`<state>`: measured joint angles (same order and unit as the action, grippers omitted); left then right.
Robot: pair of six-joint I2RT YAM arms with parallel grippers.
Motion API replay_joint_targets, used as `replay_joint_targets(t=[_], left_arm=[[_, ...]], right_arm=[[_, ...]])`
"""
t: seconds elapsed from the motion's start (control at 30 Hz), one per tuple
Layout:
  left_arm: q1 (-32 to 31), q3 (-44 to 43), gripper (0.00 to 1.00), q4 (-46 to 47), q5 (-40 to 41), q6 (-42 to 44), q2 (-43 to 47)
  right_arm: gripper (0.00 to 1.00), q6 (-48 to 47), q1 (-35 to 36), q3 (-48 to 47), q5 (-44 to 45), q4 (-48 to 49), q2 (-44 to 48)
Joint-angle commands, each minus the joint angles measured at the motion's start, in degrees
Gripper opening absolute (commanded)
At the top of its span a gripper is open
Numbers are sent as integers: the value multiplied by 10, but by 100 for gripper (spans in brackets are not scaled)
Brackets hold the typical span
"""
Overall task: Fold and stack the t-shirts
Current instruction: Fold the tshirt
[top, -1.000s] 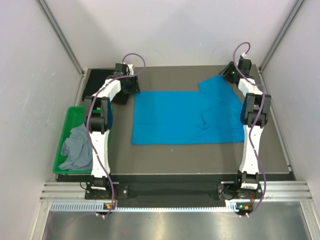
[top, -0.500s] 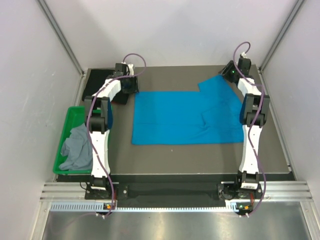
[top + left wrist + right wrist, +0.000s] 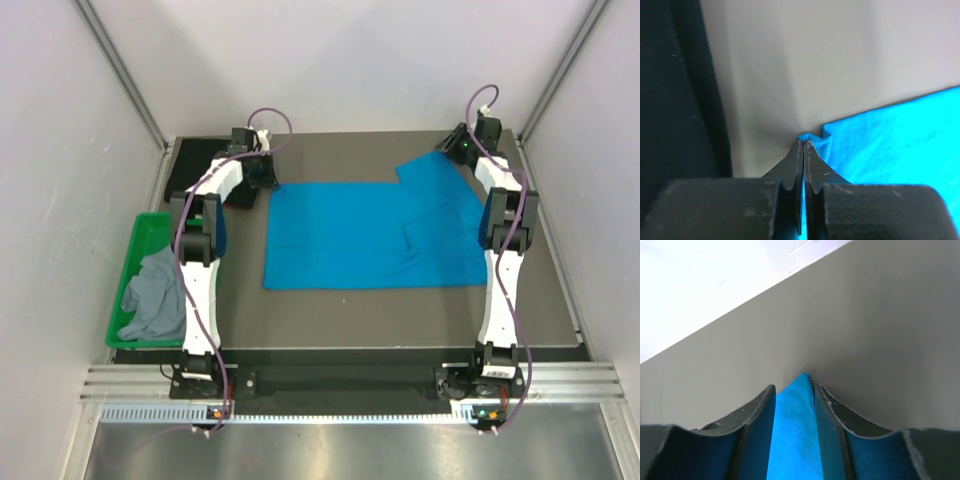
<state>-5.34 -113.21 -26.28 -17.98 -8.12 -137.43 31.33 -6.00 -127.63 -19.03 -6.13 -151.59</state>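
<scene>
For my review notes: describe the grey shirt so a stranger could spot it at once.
Find the dark table; a green bin sits by its left edge. The grey shirt lies crumpled inside it, unlike the blue shirt spread flat on the table.

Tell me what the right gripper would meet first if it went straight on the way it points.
The blue t-shirt corner lying between the fingers of the right gripper, then the grey table just beyond; depth is unclear.
</scene>
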Motion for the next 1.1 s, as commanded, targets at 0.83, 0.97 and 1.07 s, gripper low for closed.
replay_joint_targets(t=[0.83,0.97,1.07], left_arm=[[-5,71,0,18,34,-88,93],[-5,123,0,53,59,-90,133],[-5,120,0,39,62,-86,139]], right_arm=[[0,-42,-33,175,-36,151,163],[0,-48,-45,263,-34,183,216],[0,-46,-58,304,-36,193,248]])
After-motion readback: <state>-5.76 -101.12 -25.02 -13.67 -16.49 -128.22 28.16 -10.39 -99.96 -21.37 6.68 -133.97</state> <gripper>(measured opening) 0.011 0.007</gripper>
